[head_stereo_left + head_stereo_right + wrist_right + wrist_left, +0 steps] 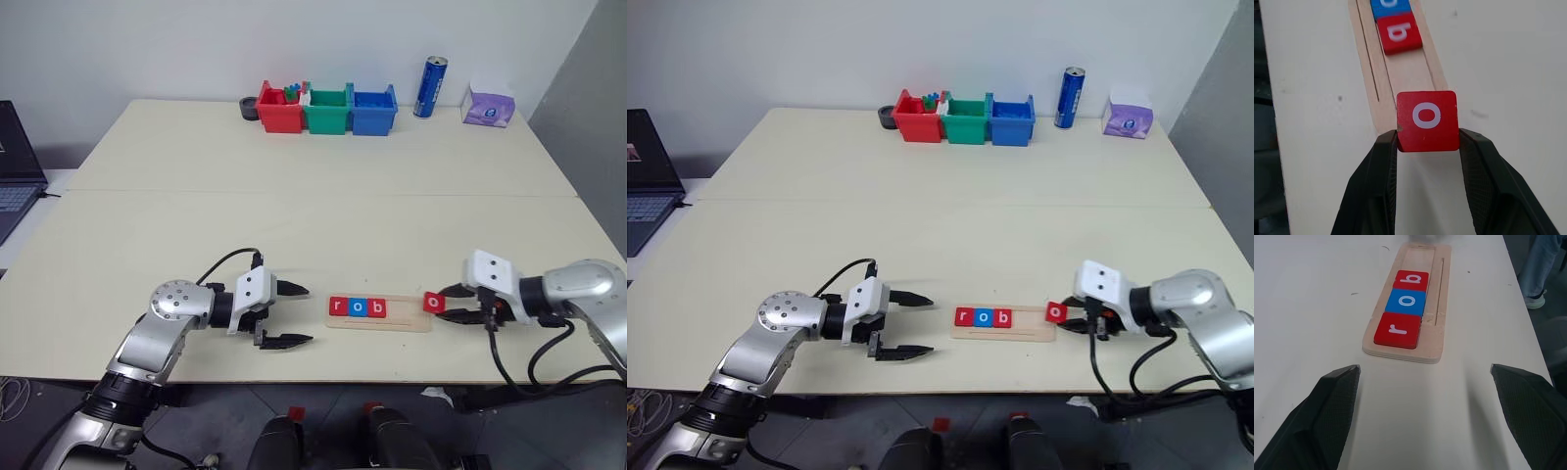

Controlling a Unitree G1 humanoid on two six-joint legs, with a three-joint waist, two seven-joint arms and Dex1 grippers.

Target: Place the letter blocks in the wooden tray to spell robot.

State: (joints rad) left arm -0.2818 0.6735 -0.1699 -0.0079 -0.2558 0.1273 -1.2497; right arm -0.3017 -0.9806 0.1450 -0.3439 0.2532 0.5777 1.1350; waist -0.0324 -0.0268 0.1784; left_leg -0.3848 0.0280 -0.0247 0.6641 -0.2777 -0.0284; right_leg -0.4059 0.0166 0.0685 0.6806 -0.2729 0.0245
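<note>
A pale surface (323,225) stands against a white wall, with red, green and blue bins (326,109), a blue can (429,86) and a tissue pack (488,106) along its far edge and a laptop (15,166) beyond its left edge. The wooden tray (378,319) lies near the front edge, its long axis running left to right, holding red "r" (339,306), blue "o" (358,307) and red "b" (375,308). The right gripper (453,302) pinches a red "o" block (434,303) above the tray's right end. The left gripper (293,314) is spread wide, left of the tray.

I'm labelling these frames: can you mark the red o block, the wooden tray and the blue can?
red o block (1427,120), right wrist view, on its face beside the white letter.
wooden tray (1436,340), left wrist view, on bare wood beside the r tile.
blue can (430,88), left eye view, on its side wall.
</note>
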